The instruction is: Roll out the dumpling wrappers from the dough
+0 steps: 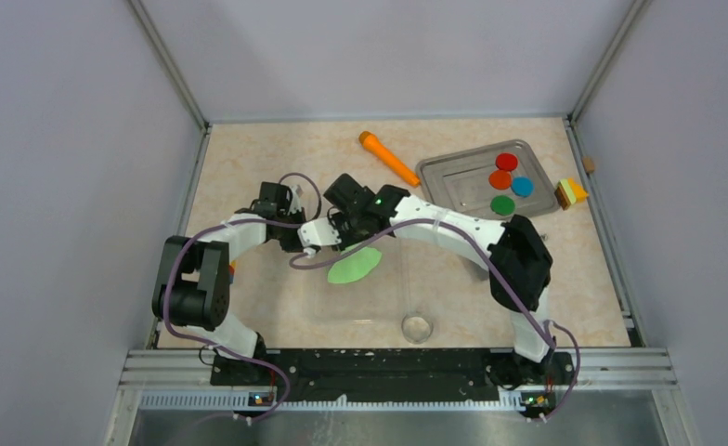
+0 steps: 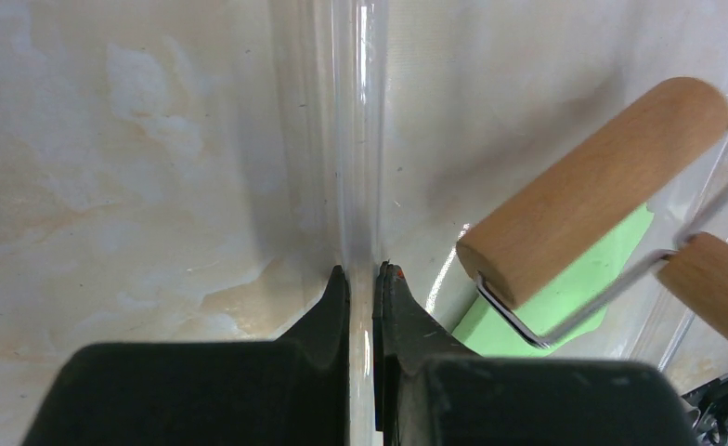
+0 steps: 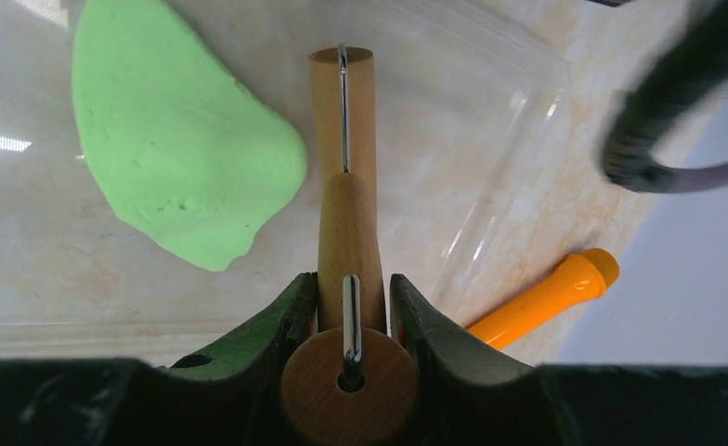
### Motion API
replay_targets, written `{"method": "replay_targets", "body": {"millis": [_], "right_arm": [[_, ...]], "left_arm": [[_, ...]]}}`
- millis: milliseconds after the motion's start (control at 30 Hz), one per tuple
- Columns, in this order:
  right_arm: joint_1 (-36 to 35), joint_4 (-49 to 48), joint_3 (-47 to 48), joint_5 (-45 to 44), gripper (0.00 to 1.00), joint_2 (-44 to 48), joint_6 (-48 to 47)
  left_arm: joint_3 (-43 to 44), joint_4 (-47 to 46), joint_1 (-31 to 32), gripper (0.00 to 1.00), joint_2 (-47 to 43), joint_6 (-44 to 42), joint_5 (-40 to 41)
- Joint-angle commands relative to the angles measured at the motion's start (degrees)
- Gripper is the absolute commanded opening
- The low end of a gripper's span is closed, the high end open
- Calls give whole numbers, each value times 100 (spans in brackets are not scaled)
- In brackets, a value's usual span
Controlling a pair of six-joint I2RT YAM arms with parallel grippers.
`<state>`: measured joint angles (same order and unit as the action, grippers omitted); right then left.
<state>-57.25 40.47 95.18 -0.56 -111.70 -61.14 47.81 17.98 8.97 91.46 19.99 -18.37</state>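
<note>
Right wrist view: right fingers (image 3: 300, 302) are narrowed on the wooden handle of the roller (image 3: 344, 102), handle straight between them and grip centred. The barrel sits just beside the right edge of the dough (image 3: 175, 149), not over its middle; can't tell if it presses down. The dough is one flat lime-green oval on the clear mat (image 1: 379, 302), mid-bench, and no wrappers are cut. Left wrist view: left fingers (image 2: 340, 293) are almost closed, pinching the mat's raised clear edge just beside the dough. Step in hand, as I read it, is flattening. To do it well, shift the barrel sideways onto the dough, lower it level so both ends bear evenly, and roll from the centre outward in short passes with light pressure so the sheet thins without sticking or tearing. The left pinch should pin the mat so it can't slide with the stroke. The roller comes close to the left fingers, so stroke away from them. The round clear cutter (image 1: 417, 327) near the front edge is likely next.
</note>
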Motion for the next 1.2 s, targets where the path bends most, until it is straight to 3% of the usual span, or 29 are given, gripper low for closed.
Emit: {"method": "replay_targets", "body": {"millis": [0, 267, 467, 733, 1033, 1167], "right_arm": [[16, 507, 1122, 127, 0, 252, 153], [-58, 1448, 987, 580, 0, 898, -110], [-70, 931, -251, 613, 0, 1132, -205], [-121, 868, -1120, 760, 0, 1131, -221], [-167, 2570, -626, 1505, 0, 690, -218], [-178, 2899, -461, 1662, 0, 485, -147]], "left_arm": [[56, -40, 17, 0, 109, -34, -36], [83, -73, 10, 0, 117, 14, -8], [182, -20, -1, 0, 193, 29, 11], [288, 13, -27, 0, 291, 48, 36], [430, 4, -112, 0, 408, 84, 62], [535, 58, -132, 0, 523, 96, 35]]}}
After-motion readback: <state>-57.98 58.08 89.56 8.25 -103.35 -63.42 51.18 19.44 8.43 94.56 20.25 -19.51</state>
